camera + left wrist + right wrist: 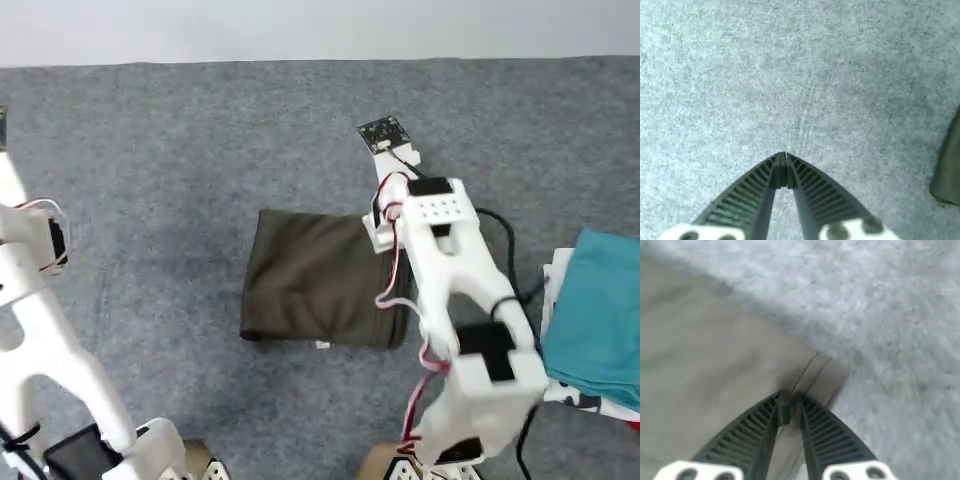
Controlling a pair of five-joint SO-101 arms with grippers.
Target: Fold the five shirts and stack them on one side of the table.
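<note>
A dark olive-brown folded shirt (320, 280) lies flat in the middle of the grey table. My right gripper (788, 402) is at the shirt's far right corner (822, 375), with its fingers closed together on the fabric edge there. The right arm (450, 300) stretches over the shirt's right side. My left gripper (785, 159) is shut and holds nothing. It hovers over bare grey felt, with the dark shirt's edge (950, 165) off to one side. The left arm (40, 300) stands at the table's left edge.
A stack of folded shirts with a teal one (600, 310) on top sits at the right edge, with white cloth (558, 275) beneath it. Black cables (505, 240) run from the right arm towards the stack. Grey felt (180, 160) covers the table.
</note>
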